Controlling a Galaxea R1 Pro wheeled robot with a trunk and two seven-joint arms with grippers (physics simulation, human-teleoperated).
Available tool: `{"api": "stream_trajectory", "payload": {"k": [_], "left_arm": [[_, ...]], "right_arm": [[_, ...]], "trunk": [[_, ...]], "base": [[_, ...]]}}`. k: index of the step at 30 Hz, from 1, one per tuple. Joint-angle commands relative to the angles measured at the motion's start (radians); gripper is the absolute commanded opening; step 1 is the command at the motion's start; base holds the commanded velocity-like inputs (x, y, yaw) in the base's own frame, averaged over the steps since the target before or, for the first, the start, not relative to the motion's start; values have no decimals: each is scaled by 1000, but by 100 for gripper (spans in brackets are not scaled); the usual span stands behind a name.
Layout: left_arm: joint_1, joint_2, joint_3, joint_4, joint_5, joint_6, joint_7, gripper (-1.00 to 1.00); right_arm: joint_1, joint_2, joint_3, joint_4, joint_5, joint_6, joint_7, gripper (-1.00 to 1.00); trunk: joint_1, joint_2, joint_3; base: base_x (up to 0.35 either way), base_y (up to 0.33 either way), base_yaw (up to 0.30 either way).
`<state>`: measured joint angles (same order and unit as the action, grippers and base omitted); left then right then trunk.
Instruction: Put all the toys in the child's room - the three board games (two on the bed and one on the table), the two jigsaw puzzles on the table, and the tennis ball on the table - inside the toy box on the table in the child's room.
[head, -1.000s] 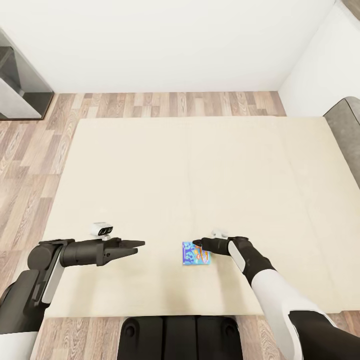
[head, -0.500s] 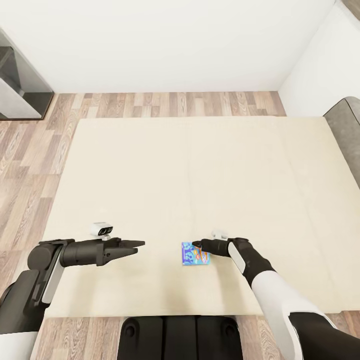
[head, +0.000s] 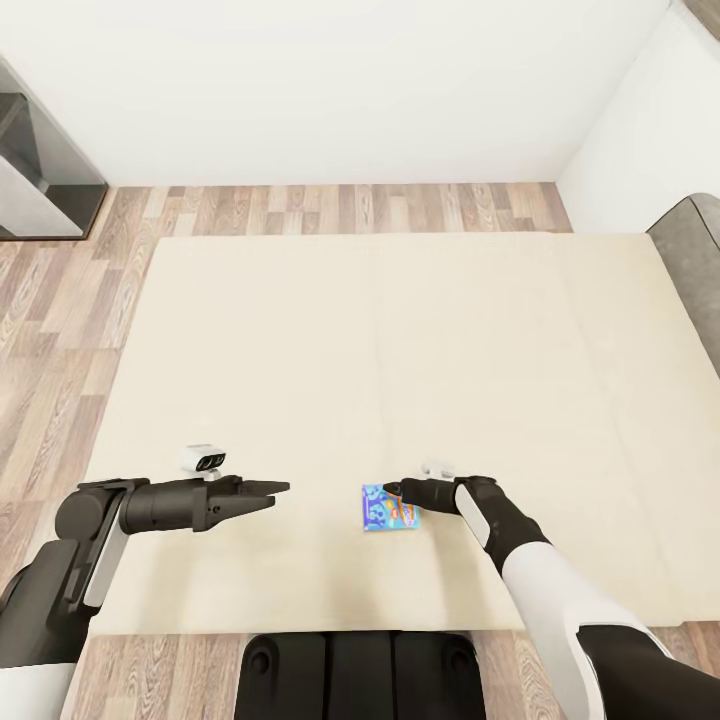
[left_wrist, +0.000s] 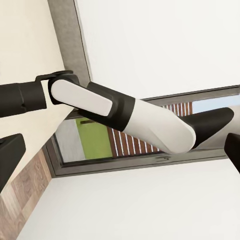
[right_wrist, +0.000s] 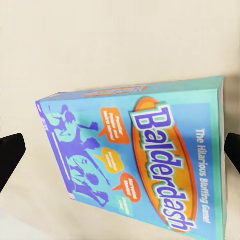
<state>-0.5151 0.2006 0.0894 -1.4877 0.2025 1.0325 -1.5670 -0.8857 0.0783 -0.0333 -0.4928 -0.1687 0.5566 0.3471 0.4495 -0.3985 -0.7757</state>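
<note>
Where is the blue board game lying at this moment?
In the head view, the Balderdash board game lies flat on the cream bed, near its front edge, directly under the right gripper.

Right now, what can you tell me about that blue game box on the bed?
The board game is a flat rectangular box, cardboard by its look, lying face up on the cream bed near the robot's edge. Its cover is light blue with teal sides, an orange oval reading "Balderdash", purple cartoon figures and small orange speech bubbles. The right gripper is over its far edge with the fingers spread to either side of the box; I cannot tell if they touch it.
</note>
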Motion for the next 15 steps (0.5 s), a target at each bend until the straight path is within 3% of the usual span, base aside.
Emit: {"api": "stream_trajectory", "payload": {"k": [1,15], "left_arm": [[0,0,0,0,0,11,-4,100],[0,0,0,0,-1,11,-4,100]], "right_arm": [[0,1,-3,-1,-5,6,0,100],[4,2,-2,-1,-6,1,3,100]], "trunk": [[1,-2,-1],[1,-2,-1]], "base": [[0,0,0],[0,0,0]]}}
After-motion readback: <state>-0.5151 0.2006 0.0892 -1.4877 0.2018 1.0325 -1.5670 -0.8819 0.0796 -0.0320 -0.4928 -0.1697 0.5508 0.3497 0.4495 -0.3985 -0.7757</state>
